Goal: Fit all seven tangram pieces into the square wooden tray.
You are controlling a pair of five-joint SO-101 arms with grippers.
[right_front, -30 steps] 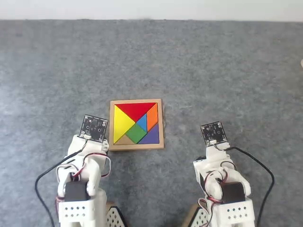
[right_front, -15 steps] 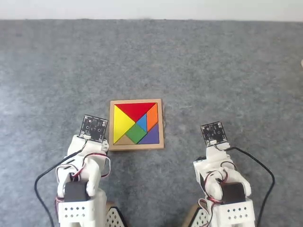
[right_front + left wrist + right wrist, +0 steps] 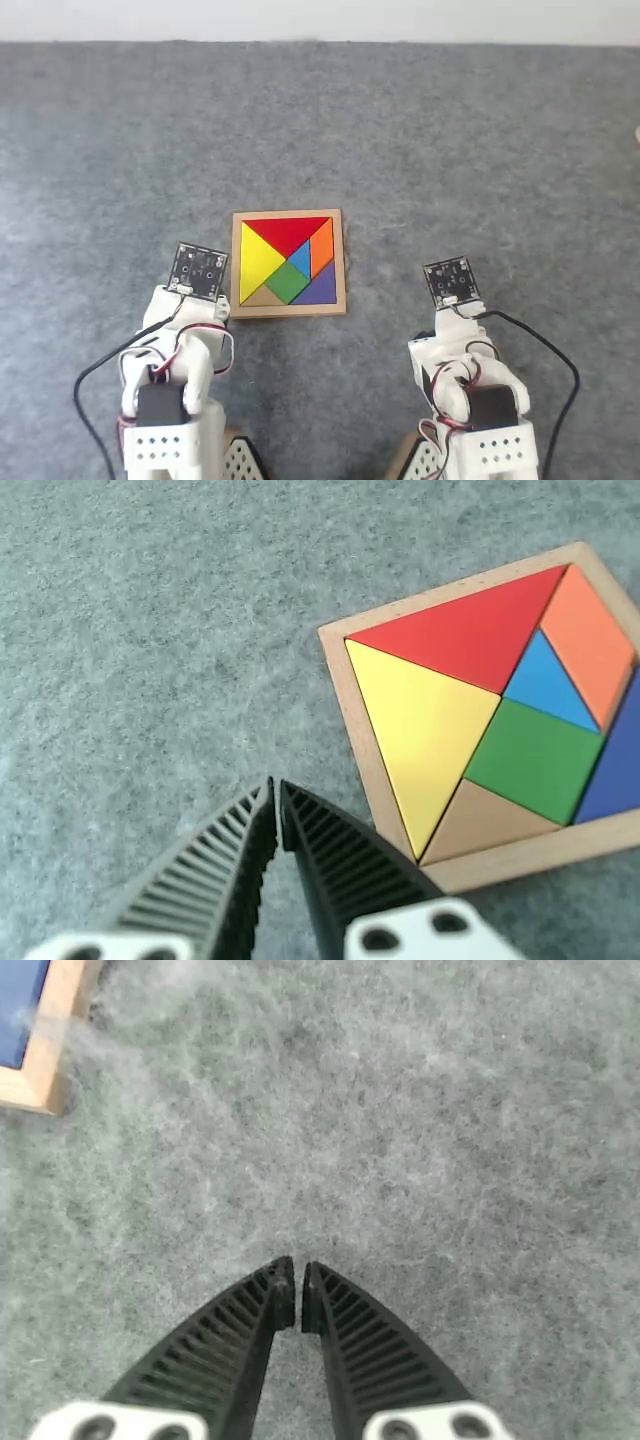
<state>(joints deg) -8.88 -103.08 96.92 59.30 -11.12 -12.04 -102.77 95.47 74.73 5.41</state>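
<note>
- Seven tangram pieces (image 3: 288,262) lay fitted flat inside the square wooden tray (image 3: 289,312), midway across the grey counter (image 3: 470,140);
- left gripper (image 3: 277,792) was pinched together on nothing, just beside the tray's near corner;
- right gripper (image 3: 298,1275) was likewise closed, holding nothing, over the counter beyond the tray's other side.

One wooden tray (image 3: 288,213). Seven tangram pieces (image 3: 258,262): five triangles (image 3: 285,234), one green square (image 3: 288,283), one orange parallelogram (image 3: 321,248). Two claws: left claw (image 3: 275,790), right claw (image 3: 297,1278).

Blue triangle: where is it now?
High view: the blue triangle lies flat in the tray near its centre, bordered by the red triangle, orange piece and green square. The tray sits nearer the left arm.
</note>
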